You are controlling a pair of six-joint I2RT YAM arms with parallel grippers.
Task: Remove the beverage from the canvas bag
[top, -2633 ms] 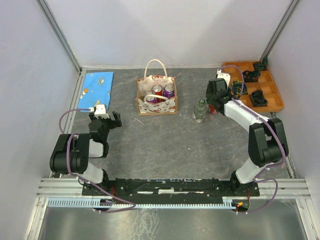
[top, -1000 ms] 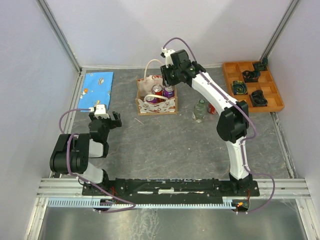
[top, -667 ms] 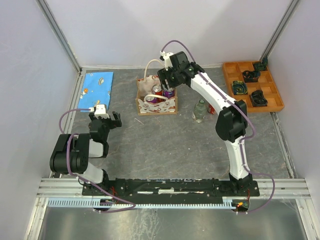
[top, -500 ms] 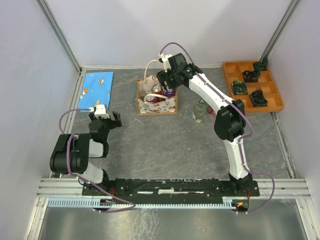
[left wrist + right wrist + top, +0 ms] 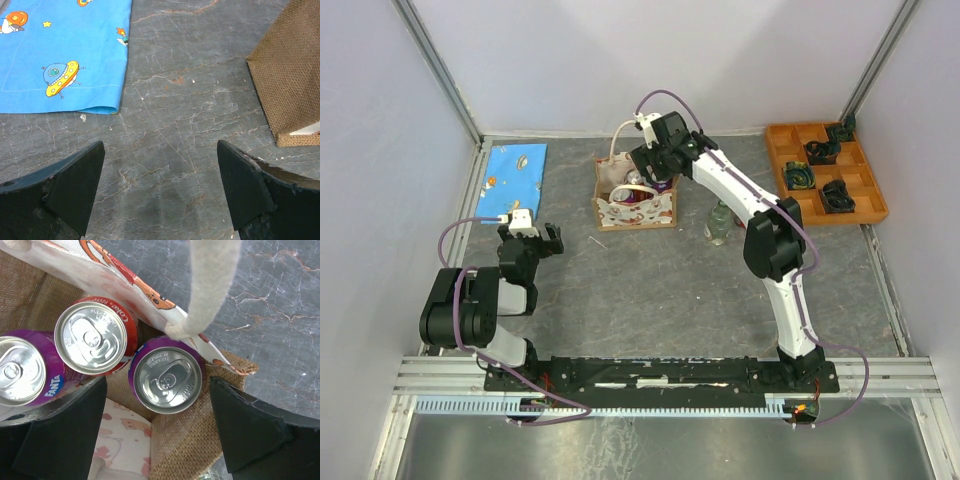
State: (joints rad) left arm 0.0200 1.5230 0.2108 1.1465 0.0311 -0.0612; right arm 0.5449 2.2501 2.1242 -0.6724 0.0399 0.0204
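Small boxy tan canvas bag (image 5: 633, 195) with cream looped handles and white patterned sides with reddish marks stands upright at the far middle of the grey marbled tabletop (image 5: 650, 290). Three drink cans stand upright inside it, tops visible in the right wrist view: purple can with plain silver lid (image 5: 167, 380), red Coke can (image 5: 95, 337) just beside it, and purple Fanta can (image 5: 22, 372) at the left edge, partly cut off.

The right arm reaches out over the bag. The right hand (image 5: 157, 390) points down above the bag opening, fingers spread wide, one on each side of the plain purple can; no contact seen. One cream handle (image 5: 210, 285) crosses close to the camera, blurred.

The left arm is folded near its base. The left hand (image 5: 160, 165) is low over bare tabletop, fingers spread, holding nothing; a burlap corner of the bag shows at the right of its view.

A blue cloth with cartoon UFO prints (image 5: 514, 168) lies flat at the far left. A clear plastic bottle (image 5: 717, 228) stands right of the bag, partly behind the right arm. An orange compartment tray (image 5: 865, 205) with dark items sits in the far right corner.
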